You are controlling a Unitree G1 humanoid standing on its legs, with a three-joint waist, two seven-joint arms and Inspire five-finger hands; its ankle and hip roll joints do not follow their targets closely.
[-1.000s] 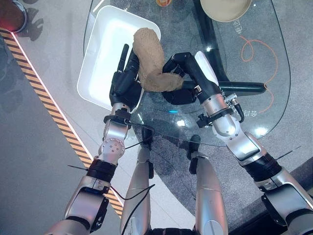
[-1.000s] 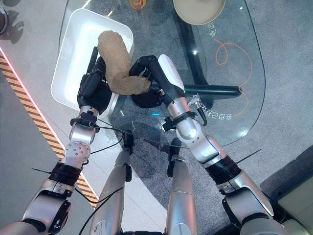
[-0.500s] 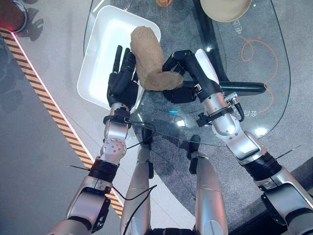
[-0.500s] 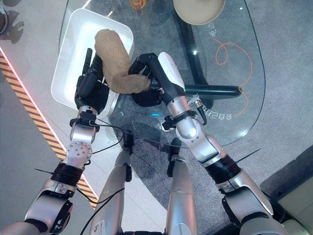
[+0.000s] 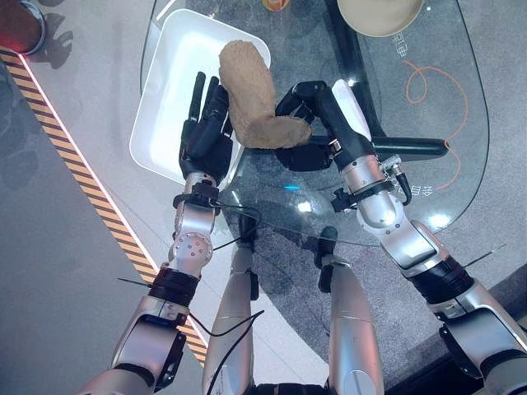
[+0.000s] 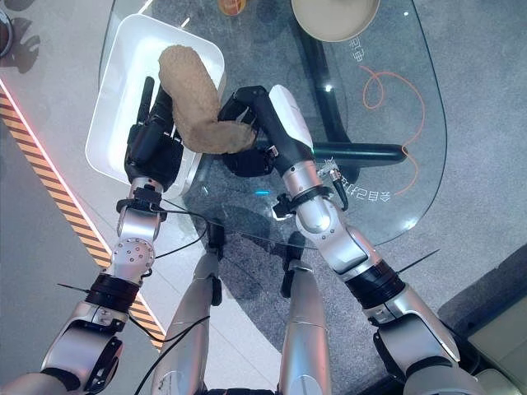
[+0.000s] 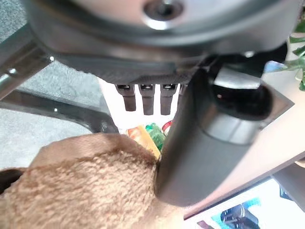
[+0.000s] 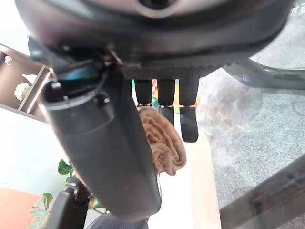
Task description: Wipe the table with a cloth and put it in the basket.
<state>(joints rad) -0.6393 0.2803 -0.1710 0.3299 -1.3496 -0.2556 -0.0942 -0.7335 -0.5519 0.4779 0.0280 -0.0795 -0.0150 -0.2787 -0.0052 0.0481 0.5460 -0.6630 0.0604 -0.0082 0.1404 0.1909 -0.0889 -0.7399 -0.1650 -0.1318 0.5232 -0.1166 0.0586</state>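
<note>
Cloth (image 5: pixel 251 95), a brown terry one, hung in a thick fold over the near right corner of the white basket (image 5: pixel 169 90), its far end already above the basket's inside and its near end bunched over the glass table (image 5: pixel 428 115). The right hand (image 5: pixel 317 111) had that near end pinched, fingers curled round it from the right. The left hand (image 5: pixel 206 132) stood just beside the cloth on its left, fingers straight and spread, holding nothing, over the basket's near edge. To my eye the wiping looked done and a handover was what came next: the left hand needed to close on the cloth before the right let go. A tan bowl (image 5: pixel 379 15) sat at the table's far side.
</note>
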